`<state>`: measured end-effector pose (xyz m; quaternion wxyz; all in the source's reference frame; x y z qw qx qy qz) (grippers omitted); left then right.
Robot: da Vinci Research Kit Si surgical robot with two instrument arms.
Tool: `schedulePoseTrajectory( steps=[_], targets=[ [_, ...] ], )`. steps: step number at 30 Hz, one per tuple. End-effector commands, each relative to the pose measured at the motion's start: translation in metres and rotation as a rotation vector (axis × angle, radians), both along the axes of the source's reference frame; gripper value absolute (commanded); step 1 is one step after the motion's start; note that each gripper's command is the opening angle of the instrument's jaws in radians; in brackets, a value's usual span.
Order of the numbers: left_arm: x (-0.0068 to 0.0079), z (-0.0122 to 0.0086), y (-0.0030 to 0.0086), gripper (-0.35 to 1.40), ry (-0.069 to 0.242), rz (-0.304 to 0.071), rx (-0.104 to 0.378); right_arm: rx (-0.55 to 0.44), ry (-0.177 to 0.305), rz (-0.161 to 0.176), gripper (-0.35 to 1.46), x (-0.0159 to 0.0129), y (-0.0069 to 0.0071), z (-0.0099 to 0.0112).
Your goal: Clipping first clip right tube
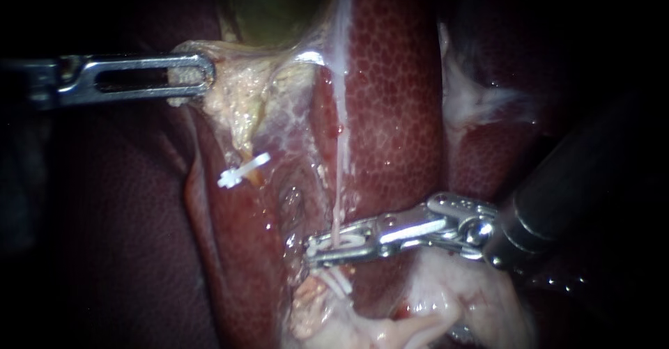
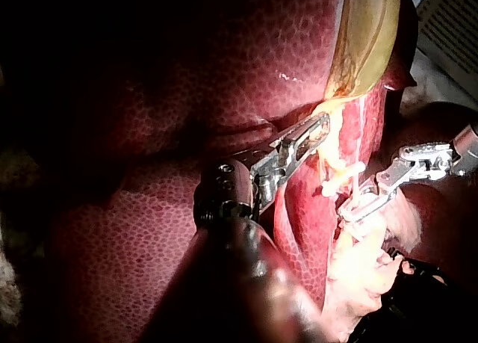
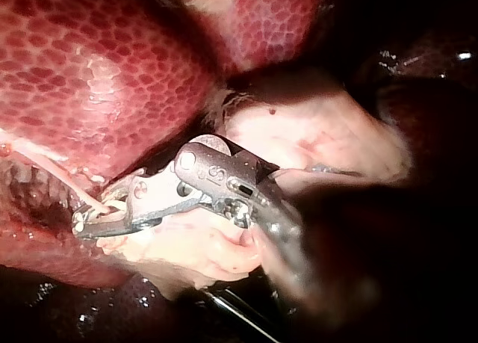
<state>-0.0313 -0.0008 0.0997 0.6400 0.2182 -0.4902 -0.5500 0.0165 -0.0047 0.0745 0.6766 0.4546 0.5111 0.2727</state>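
The right tube (image 1: 340, 175) is a thin pale strand running down the middle of the endoscope view, over the red liver, and ending between the jaws of the right instrument.

The liver (image 1: 397, 77) fills most of the scene, dark red and finely mottled. Above it sits the greenish gallbladder (image 1: 279, 8), half in shadow.

The left instrument (image 1: 198, 77) enters level from the left. Its long, windowed jaws are clenched on the pale tissue (image 1: 244, 98) just below the gallbladder. This hold appears meant to draw the tissue up and aside, so that the strands below stay stretched and apart from each other.

The right instrument (image 1: 317, 248) enters from the right on a dark shaft. Its short metal jaws lie across the lower end of the right tube, one on each side of it. They are grasping a white clip (image 1: 348, 241) and stand slightly apart, with the tube threaded through the gap. Lying crosswise to the tube would let the clip close squarely over it. Whether the clip is already squeezed home cannot be told.

Up and to the left, well apart from the right tube, another clip (image 1: 244, 170) sits across another tube (image 1: 255, 177).
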Motion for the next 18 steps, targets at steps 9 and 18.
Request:
schedulePoseTrajectory(
  steps=[9,18],
  targets=[
    [0.0,-0.0001,0.0,-0.33,0.0,-0.001,0.0,0.044,0.0,-0.02,-0.35,-0.0001,-0.0001,-0.0002],
    [0.0,-0.0001,0.0,-0.33,0.0,-0.001,0.0,0.045,0.003,-0.019,-0.35,-0.0003,-0.0002,-0.0002]
  ],
)
